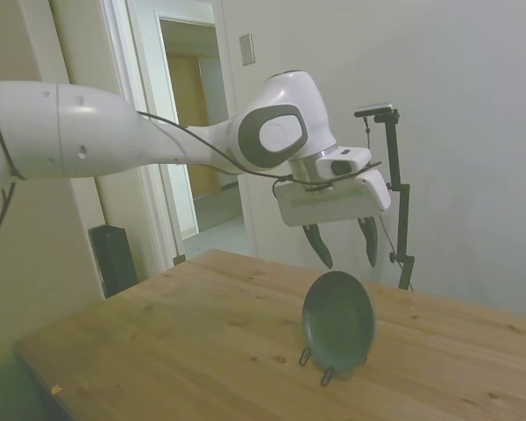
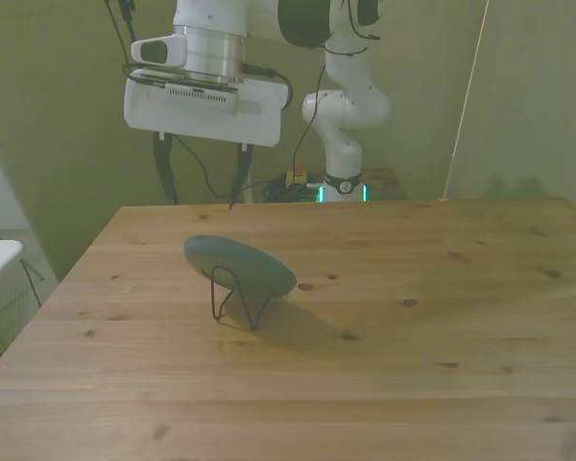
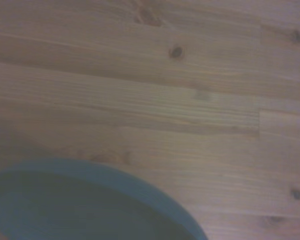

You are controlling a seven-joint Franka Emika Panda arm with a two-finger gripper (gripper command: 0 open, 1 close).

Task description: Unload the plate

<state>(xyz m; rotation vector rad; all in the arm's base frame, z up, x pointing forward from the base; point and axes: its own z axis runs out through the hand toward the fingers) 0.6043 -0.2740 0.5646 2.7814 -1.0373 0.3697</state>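
Item: plate (image 1: 337,317), round, dark grey-green, matte, shallow raised rim. Location: propped on edge and leaning in a thin black wire stand (image 2: 232,300) on the wooden counter (image 2: 413,336), toward the front view's left; its hollow face shows in the side view, its back in the front view. In the wrist view a blurred part of its rim and face shows.

Handling, as judged: rigid and probably ceramic or hard plastic, so it will not give under the fingers; moderate weight for its size; matte finish should offer fair grip, though a thin rim can pivot in a pinch. Likely to chip if dropped or knocked against the wire.

Recommended hold: top of the rim, the highest exposed part, one finger on each face, lifting up and clear of the stand's prongs before tilting.

End effector (image 1: 344,247): fingers spread apart, holding nothing, hanging above the plate's upper edge, not touching it.
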